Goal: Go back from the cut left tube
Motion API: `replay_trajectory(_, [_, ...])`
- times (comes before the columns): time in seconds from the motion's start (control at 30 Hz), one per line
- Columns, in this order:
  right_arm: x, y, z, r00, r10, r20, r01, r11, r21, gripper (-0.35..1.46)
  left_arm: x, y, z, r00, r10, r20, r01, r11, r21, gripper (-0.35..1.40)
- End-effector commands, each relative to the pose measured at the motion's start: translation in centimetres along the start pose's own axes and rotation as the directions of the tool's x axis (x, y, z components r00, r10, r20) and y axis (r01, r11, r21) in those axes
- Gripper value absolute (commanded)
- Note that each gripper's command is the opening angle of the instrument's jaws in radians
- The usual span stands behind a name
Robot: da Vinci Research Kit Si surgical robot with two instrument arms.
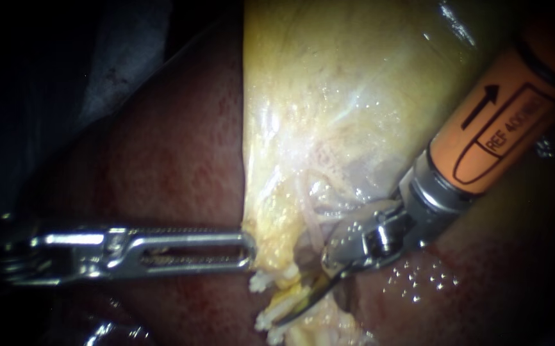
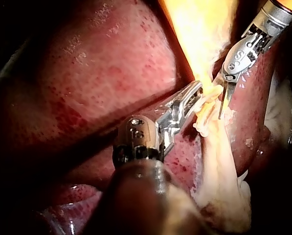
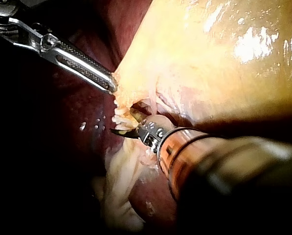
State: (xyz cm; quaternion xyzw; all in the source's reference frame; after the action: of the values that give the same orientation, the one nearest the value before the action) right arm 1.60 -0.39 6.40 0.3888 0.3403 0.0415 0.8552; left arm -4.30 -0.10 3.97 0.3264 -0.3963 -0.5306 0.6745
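The pale yellow gallbladder point(image 1: 329, 96) hangs over the dark red liver point(image 1: 175, 160). My left instrument point(image 1: 247, 251) reaches in level from the left, its slotted jaws shut on the gallbladder's lower edge point(image 3: 117, 81). My right instrument point(image 1: 303, 301), on an orange shaft, comes down from the upper right. Its thin curved blades lie open, pointing into the yellow tissue below that edge. White clips point(image 1: 261, 282) sit just left of the blade tip, and another white clip point(image 1: 271, 320) sits lower. I cannot make out the tube's cut ends among the yellow tissue.
A strand of pale fatty tissue point(image 2: 224, 166) trails away from the clips, past my right instrument. Liver surface point(image 2: 111, 73) rises beside both shafts. Wet glints mark the liver point(image 1: 425, 282) under my right instrument's wrist. Dark drape point(image 1: 47, 77) fills the far left.
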Motion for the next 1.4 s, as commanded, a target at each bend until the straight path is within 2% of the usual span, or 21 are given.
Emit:
replay_trajectory(0.03, [0.00,-0.01,-0.02,1.000,0.000,-0.001,0.000,1.000,-0.001,0.64,0.00,0.00,0.00,1.0000,0.000,0.000,0.000,1.000,0.000,-0.35])
replay_trajectory(0.43, [-0.03,-0.09,-0.38,1.000,0.000,-0.024,0.000,1.000,-0.027,0.64,0.00,0.01,0.00,1.0000,0.000,0.000,0.000,1.000,0.001,-0.35])
replay_trajectory(0.5, [-0.03,-0.10,-0.47,0.999,0.001,-0.042,-0.003,0.998,-0.063,0.64,-0.01,0.01,0.00,1.0000,0.000,0.000,0.000,1.000,0.001,-0.35])
replay_trajectory(0.57, [-0.03,-0.11,-0.56,0.999,0.001,-0.046,-0.004,0.998,-0.068,0.64,-0.01,0.02,0.00,1.0000,0.000,0.000,0.000,1.000,0.001,-0.35])
replay_trajectory(0.77, [-0.02,-0.14,-0.93,0.998,-0.009,-0.065,0.003,0.995,-0.097,0.64,-0.01,0.02,0.01,1.0000,0.000,0.000,0.000,1.000,0.000,-0.35])
replay_trajectory(1.03, [0.11,-0.11,-1.46,0.994,-0.037,-0.099,0.021,0.988,-0.156,0.64,0.00,0.02,0.04,1.0000,0.000,0.001,0.000,1.000,-0.001,-0.35])
replay_trajectory(1.07, [0.12,-0.12,-1.53,0.992,-0.043,-0.117,0.024,0.987,-0.160,0.66,0.00,0.02,0.04,1.0000,0.000,0.001,0.000,1.000,-0.001,-0.35])
replay_trajectory(1.13, [0.14,-0.12,-1.64,0.991,-0.047,-0.128,0.024,0.985,-0.173,0.68,0.00,0.02,0.04,1.0000,0.000,0.002,0.000,1.000,-0.002,-0.35])
replay_trajectory(1.4, [0.18,-0.11,-1.93,0.987,-0.081,-0.142,0.046,0.972,-0.230,0.86,0.00,0.02,0.05,1.0000,0.000,0.002,0.000,1.000,-0.002,-0.35])
